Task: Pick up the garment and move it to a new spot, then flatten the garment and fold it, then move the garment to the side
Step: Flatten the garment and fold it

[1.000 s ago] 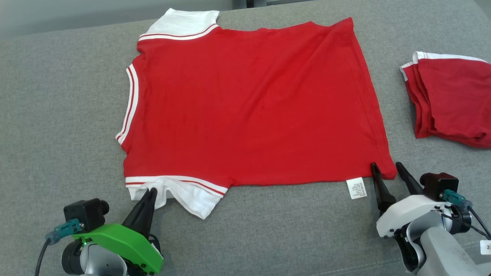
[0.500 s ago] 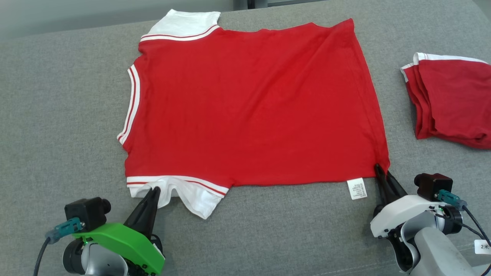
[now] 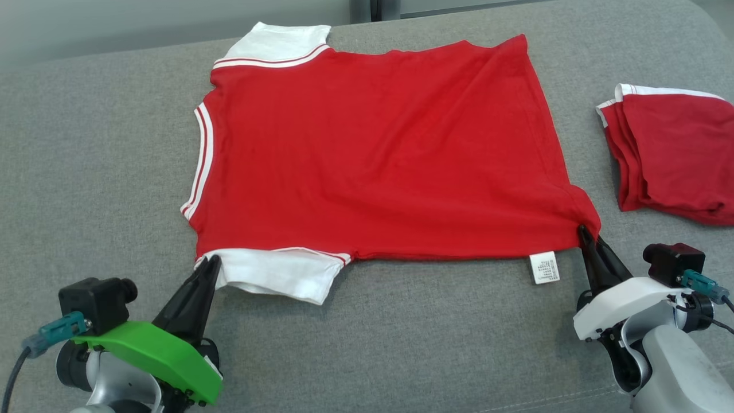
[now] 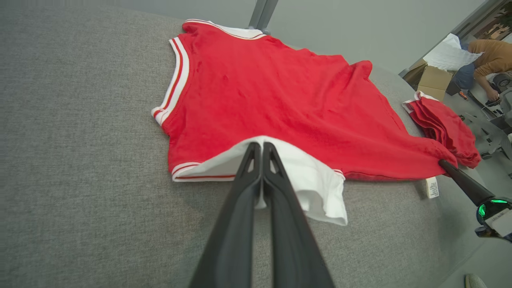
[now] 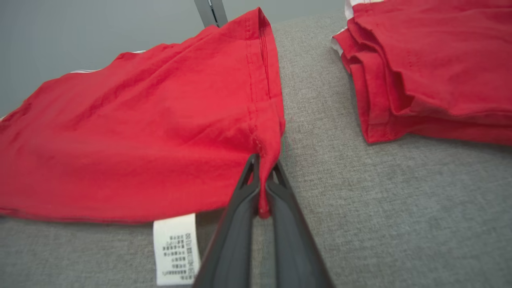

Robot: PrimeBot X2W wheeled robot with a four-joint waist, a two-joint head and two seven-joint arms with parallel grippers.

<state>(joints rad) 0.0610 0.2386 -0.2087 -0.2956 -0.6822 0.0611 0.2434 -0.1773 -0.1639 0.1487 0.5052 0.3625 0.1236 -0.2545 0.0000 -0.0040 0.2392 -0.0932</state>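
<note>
The garment is a red T-shirt with white, red-striped sleeves, spread on the grey cushion with its hem toward the right. My left gripper is shut on the near white sleeve, which is lifted off the fabric. My right gripper is shut on the near hem corner, pinched red cloth showing between its fingers. A white care label hangs from the near edge. The near edge of the shirt is raised slightly between both grips.
A folded red garment lies at the right edge of the grey cushion. In the left wrist view a person bends over cardboard boxes beyond the cushion. Bare cushion lies to the left and in front.
My right gripper closed on the hem corner, having stood open around it. Both grippers have lifted the near edge and drawn it slightly away from me; the near sleeve straightened out.
</note>
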